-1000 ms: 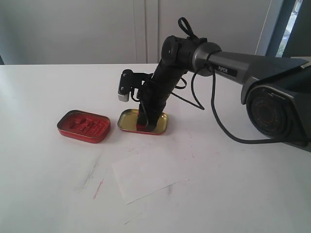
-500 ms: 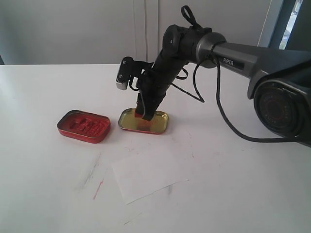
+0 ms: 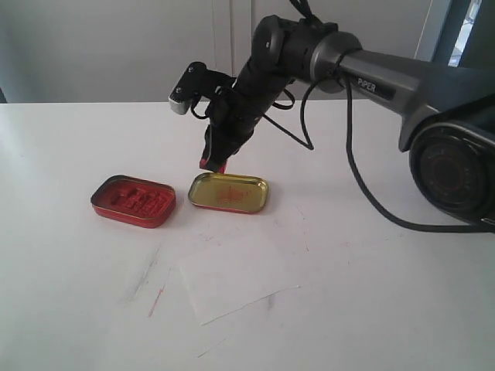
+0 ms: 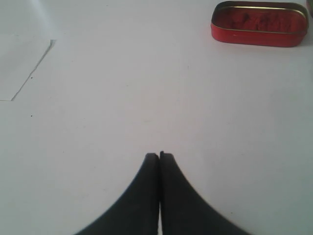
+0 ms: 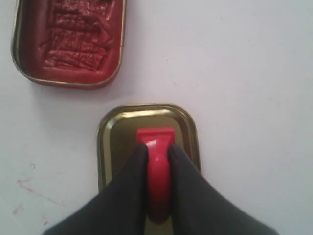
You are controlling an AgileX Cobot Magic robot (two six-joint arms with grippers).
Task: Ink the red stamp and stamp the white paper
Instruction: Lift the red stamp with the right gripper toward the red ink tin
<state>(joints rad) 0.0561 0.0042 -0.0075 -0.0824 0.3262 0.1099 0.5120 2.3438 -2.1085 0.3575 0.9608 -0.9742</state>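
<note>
My right gripper (image 3: 214, 161) (image 5: 157, 149) is shut on the red stamp (image 5: 157, 166) (image 3: 212, 164) and holds it in the air above the gold-lined tin lid (image 3: 229, 192) (image 5: 146, 117). To the lid's left lies the red-filled ink tin (image 3: 133, 200) (image 5: 71, 41) (image 4: 259, 23). The white paper (image 3: 236, 278) lies flat on the table in front of both tins; a corner of the paper (image 4: 19, 63) shows in the left wrist view. My left gripper (image 4: 159, 155) is shut on nothing, over bare table. It does not show in the exterior view.
Red and dark smudges (image 3: 155, 278) mark the white table (image 3: 371, 309) to the left of the paper. A black cable (image 3: 348, 178) hangs from the right arm. A white wall and a cabinet door stand behind the table.
The right arm has lifted the red stamp up out of the gold-lined lid, and it now hangs above the lid's back left edge. The tins and the paper have not moved.
</note>
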